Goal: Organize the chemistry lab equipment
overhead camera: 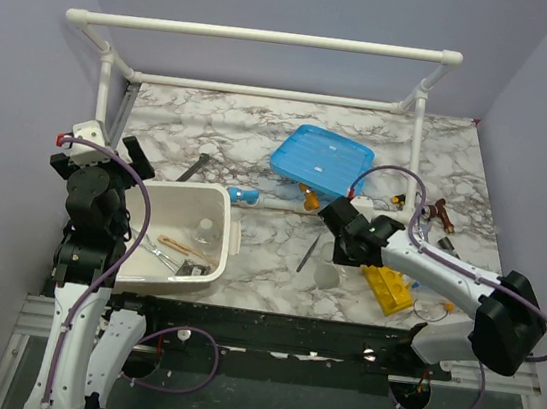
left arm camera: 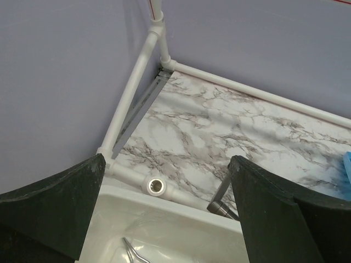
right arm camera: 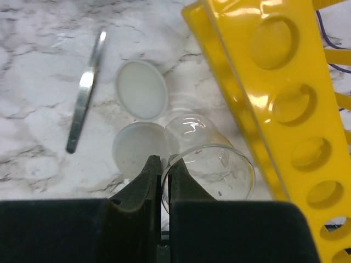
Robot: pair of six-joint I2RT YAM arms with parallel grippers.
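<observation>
Reaches low with right tool point(right arm camera: 164, 163), pinching a glass beaker point(right arm camera: 214, 159) by the rim, beside the yellow rack point(right arm camera: 274, 98). Holds left tool point(left arm camera: 167, 161) spread wide above the white tub point(left arm camera: 181, 211).

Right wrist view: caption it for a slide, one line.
Right gripper pinches the rim of a small glass beaker beside the yellow test-tube rack, tweezers and two white discs nearby.

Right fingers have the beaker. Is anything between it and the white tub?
Only the two white discs and the flat metal tweezers lie between the beaker and the tub. Nothing else visible, besides the tub's own wall to clear.
</observation>
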